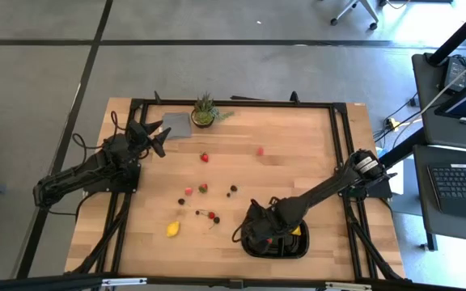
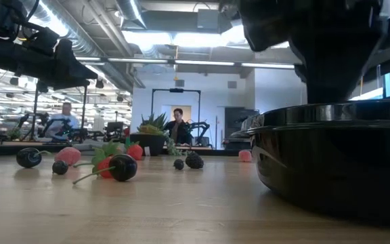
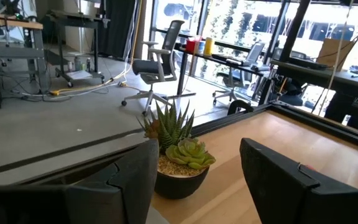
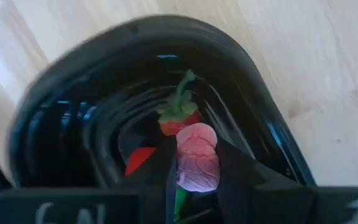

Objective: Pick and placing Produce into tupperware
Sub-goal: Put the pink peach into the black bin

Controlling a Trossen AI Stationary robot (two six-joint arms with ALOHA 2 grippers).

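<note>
The right gripper [image 4: 197, 171] hangs over the black tupperware [image 1: 301, 249] at the table's near edge, its two fingers pinching a pale pink, lumpy fruit piece [image 4: 197, 156] just above the tray's inside. Below it, a red strawberry [image 4: 179, 119] with a green leafy top lies in a shallow inner compartment, its stem end pointing toward the tray's rounded end. A yellow lemon [image 1: 296, 230] shows at the tray's rim beside the gripper.

The tray is glossy, with rounded corners; its long axis runs along the table's near edge. Bare wood lies open to its left and beyond it.

Farther out, loose produce is scattered across the middle of the wooden table [image 1: 298, 153]: a second lemon [image 1: 172, 229], dark cherries [image 1: 213, 217] with stems, a strawberry [image 1: 204, 158], and a pink bit [image 1: 260, 150], some of them close together.

At the far left, the left gripper [image 1: 157, 136] waits with fingers spread, near the grey cloth [image 1: 176, 124] and potted plant [image 1: 205, 112].
</note>
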